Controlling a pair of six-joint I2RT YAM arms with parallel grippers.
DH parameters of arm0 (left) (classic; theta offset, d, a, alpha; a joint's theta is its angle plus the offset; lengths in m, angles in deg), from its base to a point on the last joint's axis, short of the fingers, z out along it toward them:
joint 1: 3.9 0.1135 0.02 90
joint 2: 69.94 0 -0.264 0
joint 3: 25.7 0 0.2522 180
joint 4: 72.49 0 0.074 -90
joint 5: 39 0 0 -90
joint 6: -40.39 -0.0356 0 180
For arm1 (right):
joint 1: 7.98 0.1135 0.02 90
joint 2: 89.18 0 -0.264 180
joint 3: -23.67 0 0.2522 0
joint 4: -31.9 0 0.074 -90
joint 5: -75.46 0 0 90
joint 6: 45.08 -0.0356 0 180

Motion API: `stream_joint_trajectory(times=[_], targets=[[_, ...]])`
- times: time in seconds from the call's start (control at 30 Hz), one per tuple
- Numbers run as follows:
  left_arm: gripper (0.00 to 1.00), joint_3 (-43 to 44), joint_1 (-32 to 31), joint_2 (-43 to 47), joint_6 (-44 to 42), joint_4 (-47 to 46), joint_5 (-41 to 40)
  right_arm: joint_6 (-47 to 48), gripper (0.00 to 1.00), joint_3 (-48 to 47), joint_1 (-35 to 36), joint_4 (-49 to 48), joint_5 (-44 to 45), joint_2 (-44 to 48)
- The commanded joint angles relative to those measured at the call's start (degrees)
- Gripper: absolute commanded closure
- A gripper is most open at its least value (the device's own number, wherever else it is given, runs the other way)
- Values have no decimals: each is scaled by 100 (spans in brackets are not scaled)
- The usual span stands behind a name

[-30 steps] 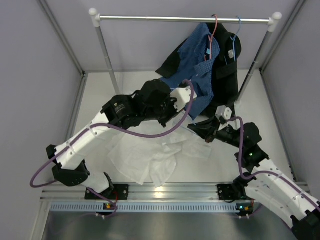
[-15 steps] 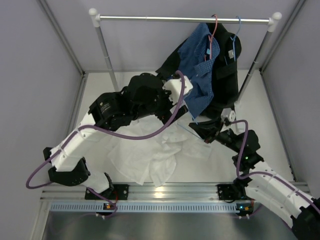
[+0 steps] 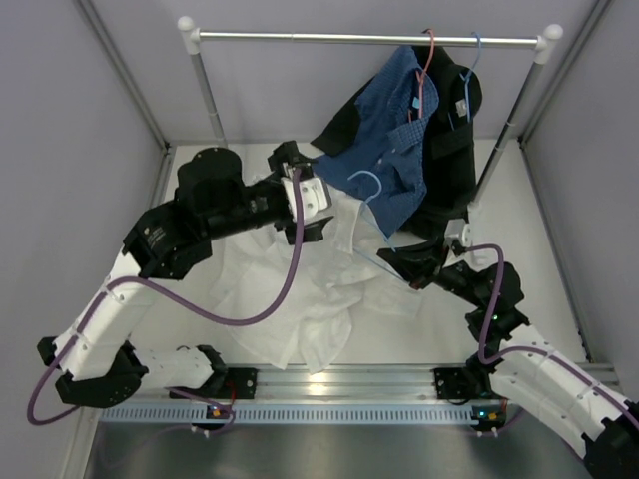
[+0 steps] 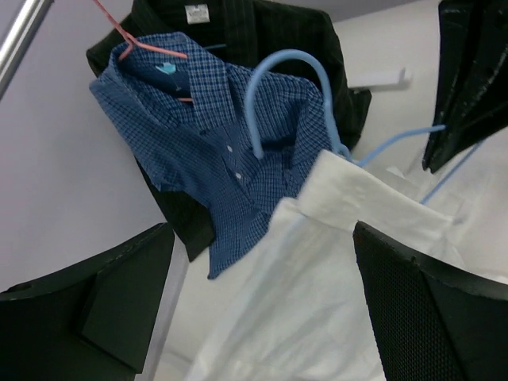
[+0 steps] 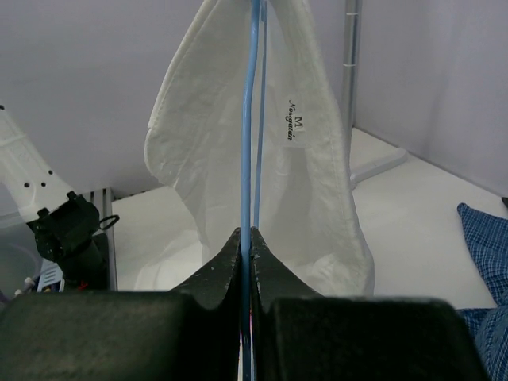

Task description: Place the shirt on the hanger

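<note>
Right wrist view showed right hand (image 5: 246, 238) clamped on hanger (image 5: 248, 119), shirt (image 5: 317, 198) collar draped over it; left hand (image 4: 262, 266) was apart; most shirt lay on bench (image 3: 544, 230), unfinished.

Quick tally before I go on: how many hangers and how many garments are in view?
Hangers: 3 (light-blue hanger, red hanger, blue hanger)
Garments: 3 (white shirt, blue checked shirt, black garment)
Total: 6
</note>
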Motion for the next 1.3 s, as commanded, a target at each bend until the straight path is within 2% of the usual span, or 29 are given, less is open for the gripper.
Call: stream_joint_trajectory(times=[0.0,0.1,0.13,0.17,0.27,0.33,0.5,0.63,0.73,0.87,1.0,1.1,1.27], targets=[[2,538,601,-335,-116,-257,1829,194,100,-315,86,-106,-312,181],[2,793,1102,-564,51,15,2726,282,100,-341,86,44,-461,286],[2,890,1216,-730,95,146,3242,300,100,-341,86,70,-514,304],[2,1004,1409,-810,113,495,3473,300,100,-359,86,149,-540,321],[2,1470,1507,-1056,69,1095,4176,457,100,-464,86,394,-584,392],[2,1445,1525,-1039,51,1342,4432,581,100,-508,86,615,-654,444],[8,1347,1534,-1249,420,1438,4363,765,100,-675,86,852,-866,550],[11,1313,1534,-1364,465,1545,4539,888,100,-815,86,1081,-901,533],[18,1225,1534,-1382,517,1554,4478,933,100,-886,86,1108,-1041,506],[20,1102,1534,-1400,544,1562,4425,959,100,-886,86,1046,-1164,524],[35,1005,1534,-1382,526,1615,4451,1011,100,-895,86,1046,-1252,532],[42,926,1534,-1399,526,1659,4512,1047,100,-904,86,1028,-1375,594],[46,891,1534,-1417,526,1764,4714,1301,100,-1009,86,1318,-1376,708]])
